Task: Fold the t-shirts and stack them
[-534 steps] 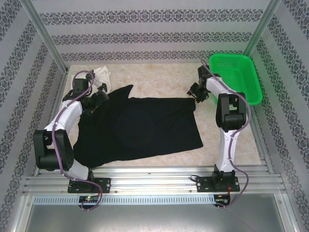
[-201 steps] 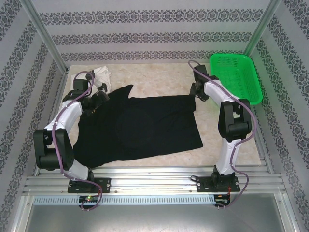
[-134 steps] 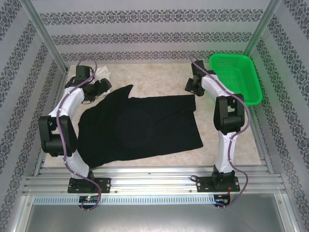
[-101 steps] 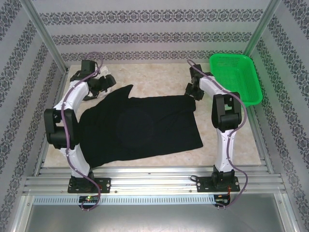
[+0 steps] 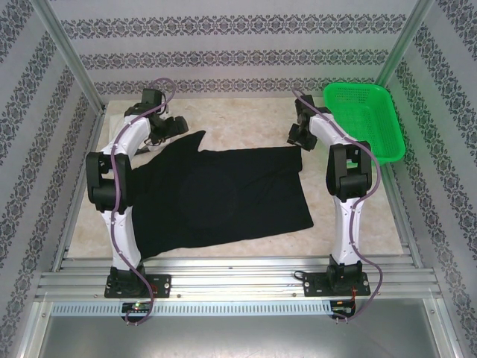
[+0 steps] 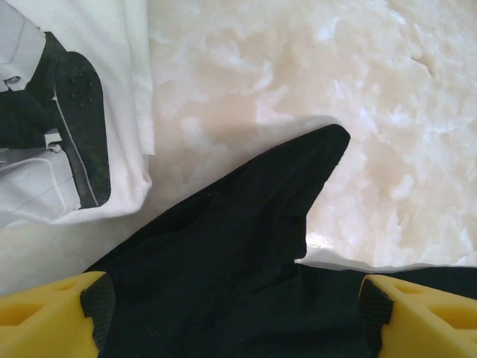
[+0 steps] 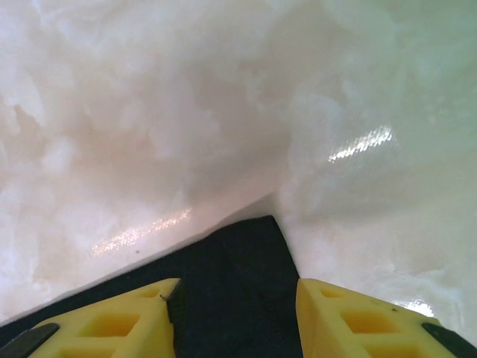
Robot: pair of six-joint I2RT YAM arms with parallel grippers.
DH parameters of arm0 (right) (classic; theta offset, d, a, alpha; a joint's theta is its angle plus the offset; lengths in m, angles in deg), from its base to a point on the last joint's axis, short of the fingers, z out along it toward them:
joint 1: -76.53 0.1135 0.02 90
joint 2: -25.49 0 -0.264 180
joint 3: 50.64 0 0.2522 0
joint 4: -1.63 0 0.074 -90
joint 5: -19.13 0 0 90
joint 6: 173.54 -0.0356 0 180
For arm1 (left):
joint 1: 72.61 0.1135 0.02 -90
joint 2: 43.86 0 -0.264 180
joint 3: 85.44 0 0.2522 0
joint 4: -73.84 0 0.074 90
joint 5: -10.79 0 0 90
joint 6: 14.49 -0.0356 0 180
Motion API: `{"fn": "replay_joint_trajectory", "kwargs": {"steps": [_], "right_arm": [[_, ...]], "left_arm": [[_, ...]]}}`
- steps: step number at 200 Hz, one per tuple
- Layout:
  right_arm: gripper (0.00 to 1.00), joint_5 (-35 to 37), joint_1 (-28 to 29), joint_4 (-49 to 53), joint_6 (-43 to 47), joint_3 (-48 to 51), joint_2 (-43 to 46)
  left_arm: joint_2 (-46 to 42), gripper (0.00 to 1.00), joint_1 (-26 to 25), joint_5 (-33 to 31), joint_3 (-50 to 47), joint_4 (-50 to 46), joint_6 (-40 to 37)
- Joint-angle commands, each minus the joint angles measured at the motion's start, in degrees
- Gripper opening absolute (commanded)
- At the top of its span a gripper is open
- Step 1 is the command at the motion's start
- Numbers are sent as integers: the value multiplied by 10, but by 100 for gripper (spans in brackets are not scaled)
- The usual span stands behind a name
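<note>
Swung farther back since earlier, left claw (image 6: pixel 235 309) wide open over black tee (image 5: pixel 216 198) sleeve; right claw (image 7: pixel 237 313) part-open astride far corner; we see tee flat on worktop (image 5: pixel 246 119); pinch low, lift together

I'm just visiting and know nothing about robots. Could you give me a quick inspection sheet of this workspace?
Surface: pale marbled table, bare beyond the shirts.
Job's things: black t-shirt spread flat, unfolded; white t-shirt lying beside its sleeve.
Clutter: green basket at the far right, nothing seen inside.
Grippers: left gripper open over the black sleeve; right gripper open astride the black shirt's corner.
Cables: purple cables run along both arms.
Surroundings: patterned walls, metal frame.
</note>
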Motion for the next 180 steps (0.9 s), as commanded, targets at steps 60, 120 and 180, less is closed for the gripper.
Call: {"fn": "replay_joint_trajectory", "kwargs": {"steps": [60, 120, 180], "right_arm": [[40, 6, -2, 31, 10, -25, -47], [10, 9, 2, 38, 13, -22, -44], [0, 0, 12, 10, 11, 40, 8]], "left_arm": [[36, 86, -5, -12, 39, -10, -12], [93, 86, -11, -27, 101, -34, -16], [173, 87, -24, -55, 180, -58, -2]]}}
